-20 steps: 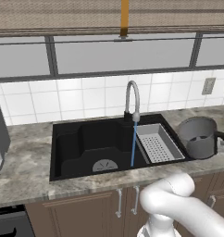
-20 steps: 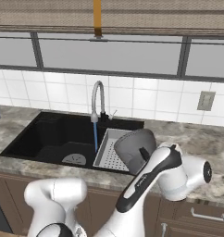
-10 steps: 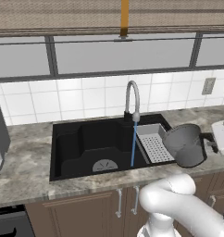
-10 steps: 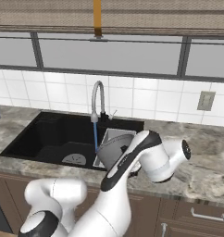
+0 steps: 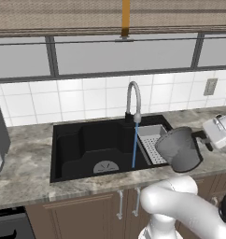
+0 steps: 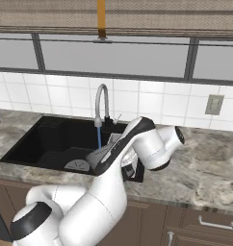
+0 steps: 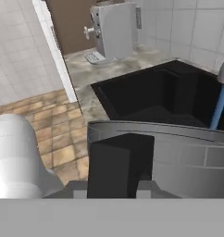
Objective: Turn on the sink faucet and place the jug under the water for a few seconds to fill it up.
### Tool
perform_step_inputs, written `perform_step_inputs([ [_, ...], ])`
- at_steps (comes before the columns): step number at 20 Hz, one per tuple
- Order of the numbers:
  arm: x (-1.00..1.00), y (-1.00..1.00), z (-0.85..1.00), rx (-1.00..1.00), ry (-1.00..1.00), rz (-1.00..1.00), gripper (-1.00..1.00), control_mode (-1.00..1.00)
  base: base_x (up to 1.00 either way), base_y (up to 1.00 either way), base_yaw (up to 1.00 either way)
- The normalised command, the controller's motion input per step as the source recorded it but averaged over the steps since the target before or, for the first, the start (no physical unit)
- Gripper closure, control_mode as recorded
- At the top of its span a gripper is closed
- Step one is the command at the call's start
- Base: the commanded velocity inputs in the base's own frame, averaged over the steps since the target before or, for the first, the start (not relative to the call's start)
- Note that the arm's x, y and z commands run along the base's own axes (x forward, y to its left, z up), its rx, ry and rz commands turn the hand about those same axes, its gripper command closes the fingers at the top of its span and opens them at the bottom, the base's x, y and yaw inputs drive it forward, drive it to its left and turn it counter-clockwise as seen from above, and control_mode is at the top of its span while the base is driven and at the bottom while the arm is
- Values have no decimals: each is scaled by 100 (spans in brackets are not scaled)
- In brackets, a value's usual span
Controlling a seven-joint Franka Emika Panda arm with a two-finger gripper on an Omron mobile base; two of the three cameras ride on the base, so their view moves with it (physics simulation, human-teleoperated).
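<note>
While water (image 5: 134,144) pours from the faucet (image 5: 132,99), the gripper (image 5: 201,137), clamped on the jug (image 5: 178,149) handle, holds it at three o'clock of the stream.

Sink faucet (image 5: 132,99): smooth grey metal with a soft sheen. Sink (image 5: 87,144): matt black, smooth. Jug (image 5: 179,149): dark grey, matt, smooth-walled; black handle. Tray (image 5: 152,144): grey, perforated. Counter (image 5: 26,163): polished mottled grey stone. Wall tiles (image 5: 87,100): glossy white. Cabinet fronts (image 5: 82,214): brown wood with metal handles.
</note>
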Motion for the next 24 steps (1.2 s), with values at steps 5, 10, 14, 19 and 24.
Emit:
perform_step_inputs([
  [5,10,14,1,6,4,16,100,-100,0,0,0],
  [10,8,0,0,14,-6,24,100,-100,0,0,0],
  [14,16,0,0,13,-2,24,100,-100,0,0,0],
  [19,27,11,2,4,4,9,100,-100,0,0,0],
  [24,28,6,8,0,14,0,100,-100,0,0,0],
])
